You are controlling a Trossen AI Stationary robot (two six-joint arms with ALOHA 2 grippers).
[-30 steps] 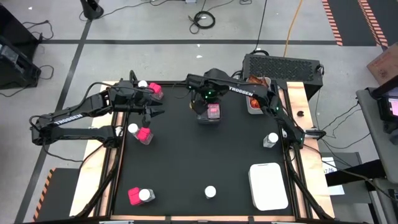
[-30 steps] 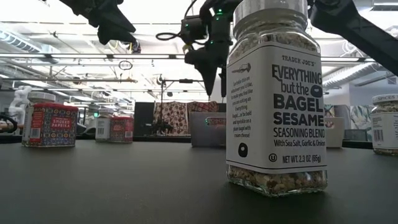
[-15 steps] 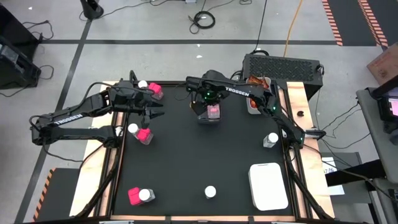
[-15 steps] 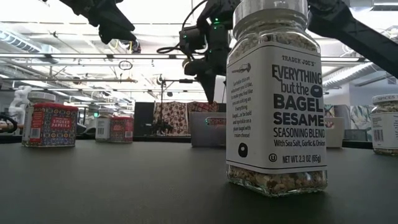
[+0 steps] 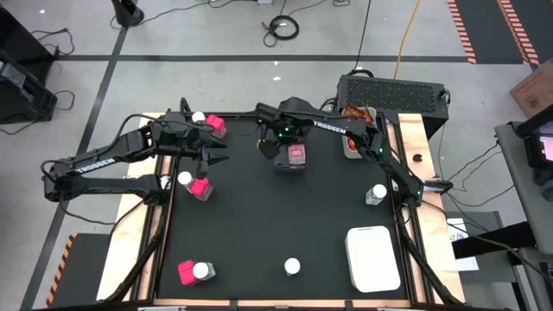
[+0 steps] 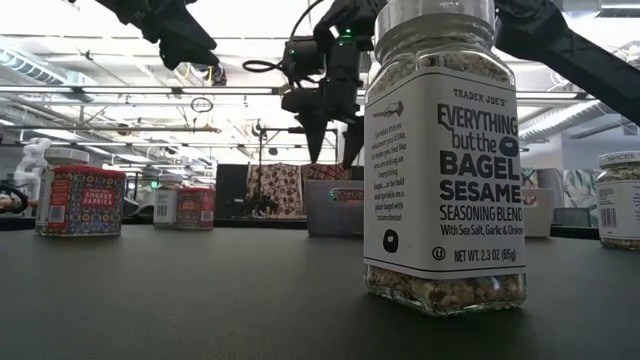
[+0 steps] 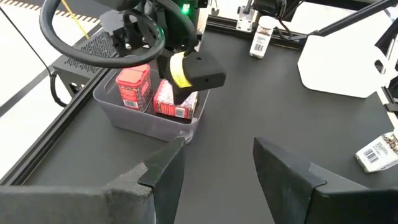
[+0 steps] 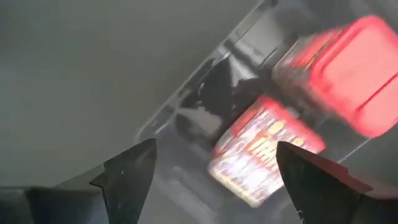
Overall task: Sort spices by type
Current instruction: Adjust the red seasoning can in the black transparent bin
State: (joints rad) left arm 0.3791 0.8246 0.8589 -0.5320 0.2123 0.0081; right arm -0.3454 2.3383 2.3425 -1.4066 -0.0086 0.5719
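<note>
My right gripper (image 5: 270,149) hangs open just left of a clear bin (image 5: 295,164) at the table's far middle. The bin holds two pink-red cube-like packs (image 7: 177,102), which also show below the open fingers in the right wrist view (image 8: 261,149). My left gripper (image 5: 216,154) hovers open at the far left. Near it stand a pink pack (image 5: 216,127), another pink pack (image 5: 200,188) and two white-lidded jars (image 5: 184,179). Another pack and jar (image 5: 194,271) stand at the near left. More jars stand at the near middle (image 5: 293,266) and on the right (image 5: 375,193).
A white rectangular bin (image 5: 373,257) sits at the near right. A container with something orange-red (image 5: 354,138) stands at the far right edge. In the low view a large seasoning jar (image 6: 445,160) stands close to the camera. The table's middle is bare black mat.
My right gripper has moved from over the clear bin a little toward the table's left, and its fingers stand farther apart in the low view. The packs in the bin stay put. My left arm has kept still.
</note>
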